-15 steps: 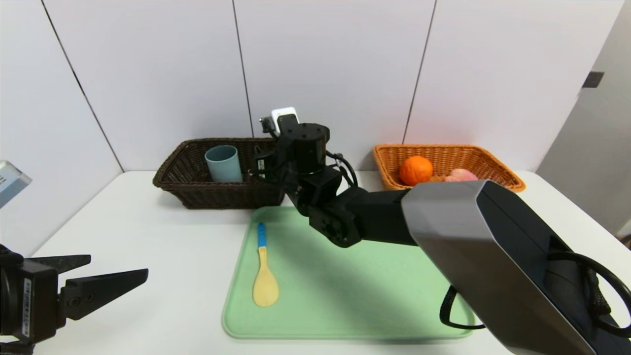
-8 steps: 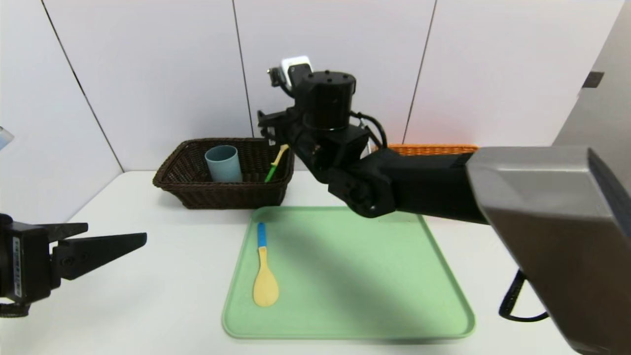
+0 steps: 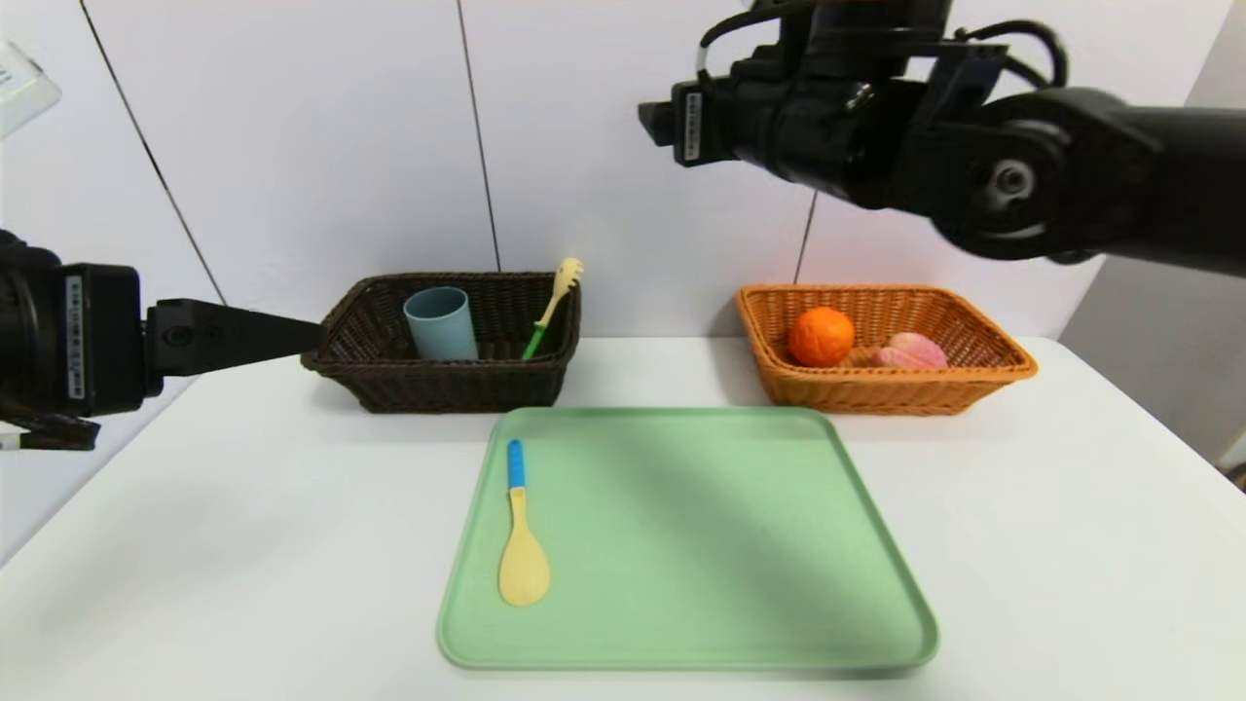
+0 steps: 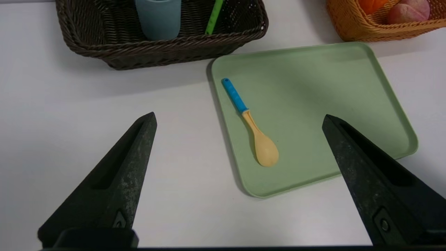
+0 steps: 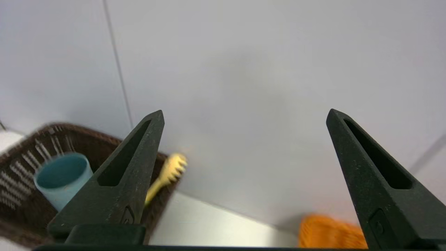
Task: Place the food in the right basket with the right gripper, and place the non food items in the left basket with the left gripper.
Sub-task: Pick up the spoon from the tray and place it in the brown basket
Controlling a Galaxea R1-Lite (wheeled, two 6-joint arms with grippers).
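Baskets first: the left basket (image 3: 443, 341), dark brown, stands at the far left of the table (image 3: 243, 545) and holds the grey-blue cup (image 3: 441, 323) upright and the green-handled spoon (image 3: 551, 307), which leans on its right wall with the head above the rim. At the far right, the right basket (image 3: 881, 346) holds the orange (image 3: 821, 336) and the peach (image 3: 910, 350). Between and nearer lies the green tray (image 3: 701, 545), bearing only the blue-handled spoon (image 3: 521, 535) near its left edge, bowl toward the near side.

Both grippers are empty. The right gripper (image 5: 244, 139) hangs high over the far middle, jaws spread wide. The left gripper (image 4: 238, 120) hovers at the near left, jaws fully apart, facing the tray. One sorting step seems left: the left gripper must descend, pinch the blue-handled spoon and carry it to the left basket.
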